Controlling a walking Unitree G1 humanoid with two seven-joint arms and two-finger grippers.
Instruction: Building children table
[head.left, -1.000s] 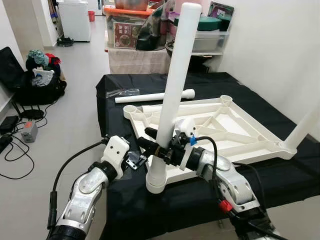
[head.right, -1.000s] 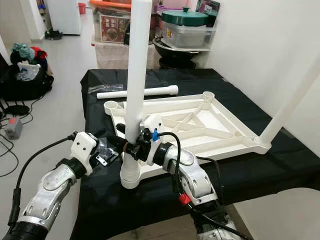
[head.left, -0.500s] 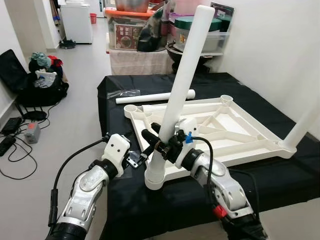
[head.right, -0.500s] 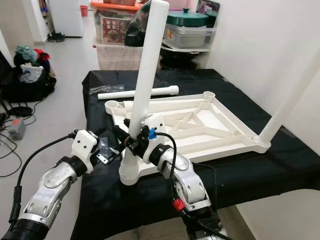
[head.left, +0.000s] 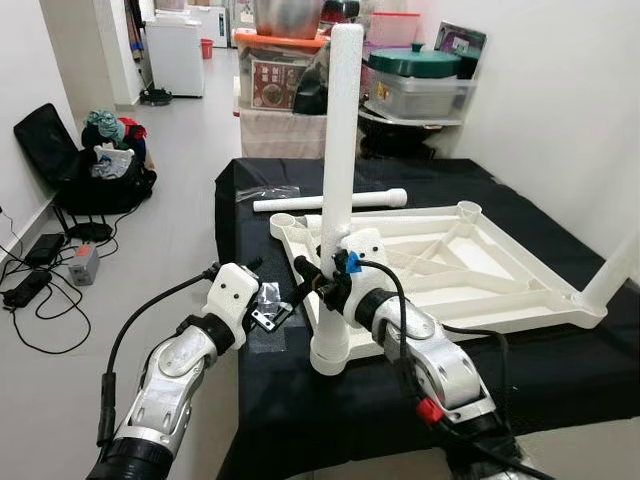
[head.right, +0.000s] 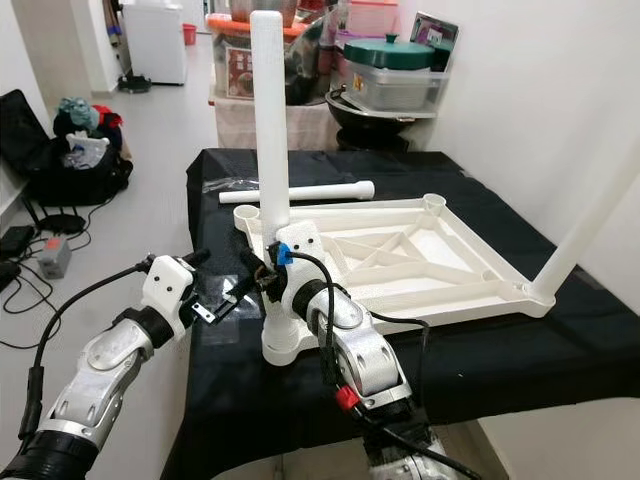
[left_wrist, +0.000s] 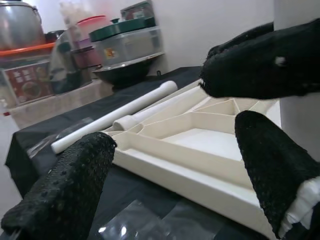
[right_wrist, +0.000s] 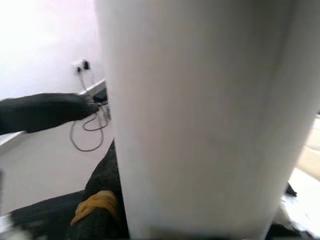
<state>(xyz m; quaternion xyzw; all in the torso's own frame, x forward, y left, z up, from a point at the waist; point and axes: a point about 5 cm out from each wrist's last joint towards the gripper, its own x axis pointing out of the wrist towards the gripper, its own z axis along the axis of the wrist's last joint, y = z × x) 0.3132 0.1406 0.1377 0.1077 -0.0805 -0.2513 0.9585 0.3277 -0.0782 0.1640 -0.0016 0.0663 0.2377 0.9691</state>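
Observation:
A white tabletop (head.left: 500, 300) lies upside down on a black-covered table (head.left: 560, 370). At its near-left corner a white leg (head.left: 343, 130) stands upright, its flared end (head.left: 330, 355) down at the corner socket. My right gripper (head.left: 322, 285) is shut on the leg's lower part. My left gripper (head.left: 268, 287) hovers open just left of that leg, over a clear hardware bag (head.left: 262, 320). Its fingers (left_wrist: 65, 190) hold nothing. Another leg (head.left: 612, 275) stands in the near-right corner. A third leg (head.left: 330, 200) lies loose behind the tabletop.
Behind the table stand shelves with storage boxes (head.left: 285, 75) and a lidded pot (head.left: 418, 62). A black bag with clothes (head.left: 95, 170) and cables (head.left: 40, 300) lie on the floor to the left. A white wall runs along the right.
The leg in my right gripper has swung from a rightward tilt to upright at the corner. The camera has shifted. My left gripper stays open beside it.

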